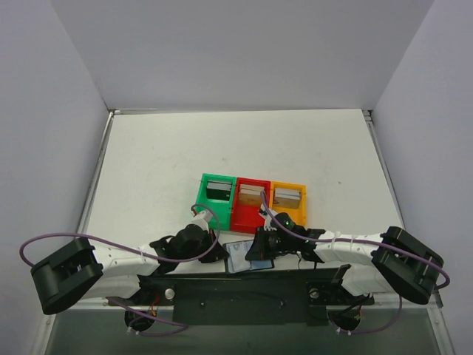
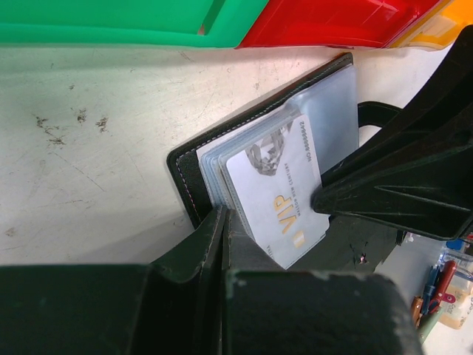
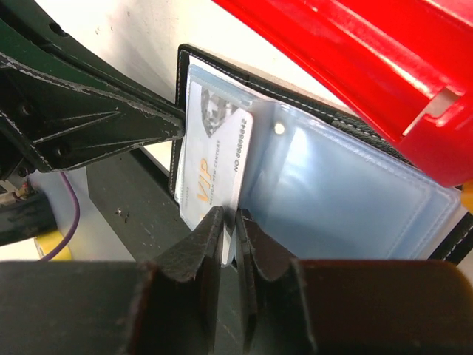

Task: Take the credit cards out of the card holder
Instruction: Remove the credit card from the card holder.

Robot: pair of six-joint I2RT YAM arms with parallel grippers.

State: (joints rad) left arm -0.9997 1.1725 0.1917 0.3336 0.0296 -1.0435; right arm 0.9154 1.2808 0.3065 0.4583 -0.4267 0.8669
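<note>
Right wrist view: the right tool (image 3: 229, 218) clamps the VIP card (image 3: 218, 155) by its lower edge. The card looks partly out of the black card holder (image 3: 347, 200), which lies on the surface (image 2: 96, 148). The left tool (image 2: 224, 222), angled inward, pinches the holder's edge.

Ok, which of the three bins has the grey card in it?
The green bin, leftmost in the row: its card is grey with a dark edge; the red bin and the orange bin hold tan ones.
</note>
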